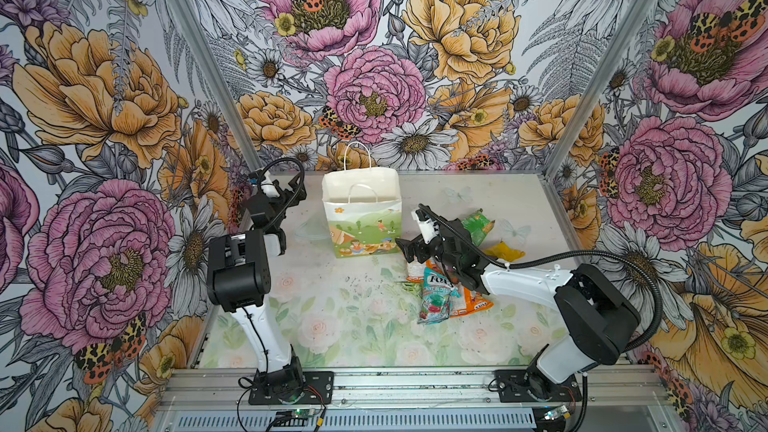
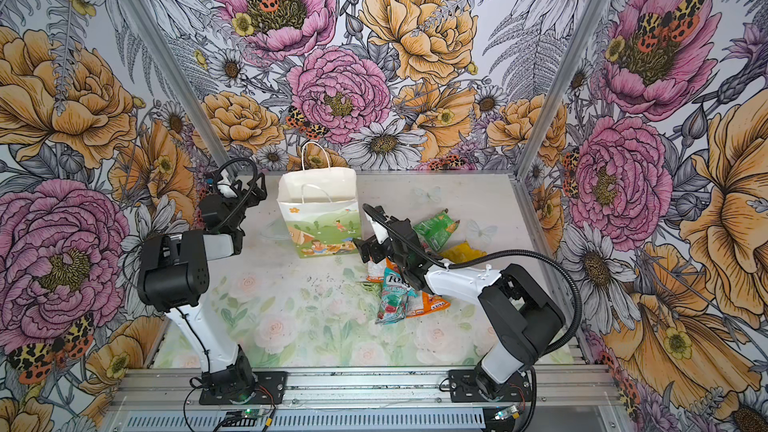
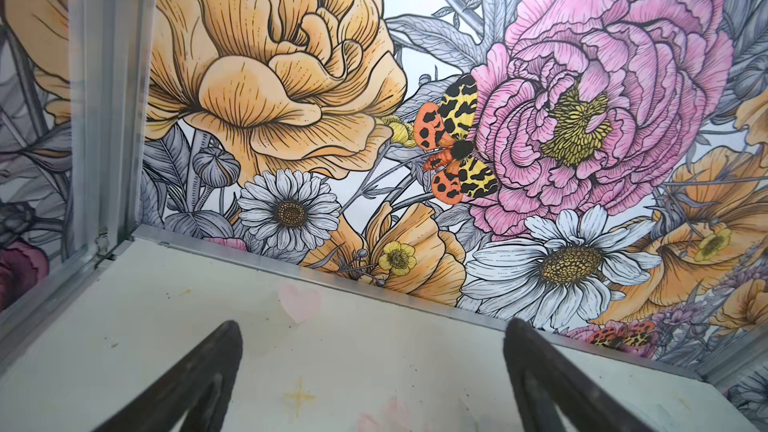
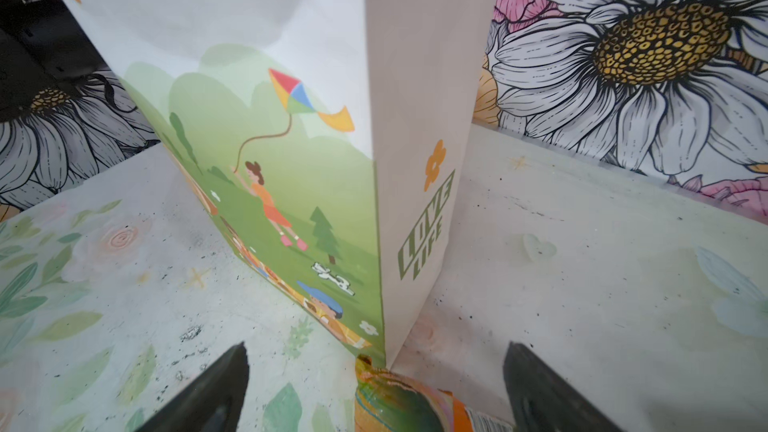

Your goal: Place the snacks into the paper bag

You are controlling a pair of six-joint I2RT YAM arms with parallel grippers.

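One paper bag [image 1: 361, 228] is counted. Of the snacks [image 2: 392, 299], five are made out in both top views: one green packet [image 1: 478, 227], one yellow packet [image 1: 503, 251], one teal packet [image 1: 436, 299], one orange-white packet [image 1: 476, 306] and a second orange-white packet [image 1: 415, 271]. Whether more are hidden cannot be told. Two arms are counted: the left arm [image 1: 237, 272] and the right arm [image 1: 523, 280].

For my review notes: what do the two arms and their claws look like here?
The left arm and right arm match: white shell links between chunky black joint housings, on black base plates. A black ribbed cable loops along each to the wrist. The left claw and right claw each have two dark, tapered fingers.
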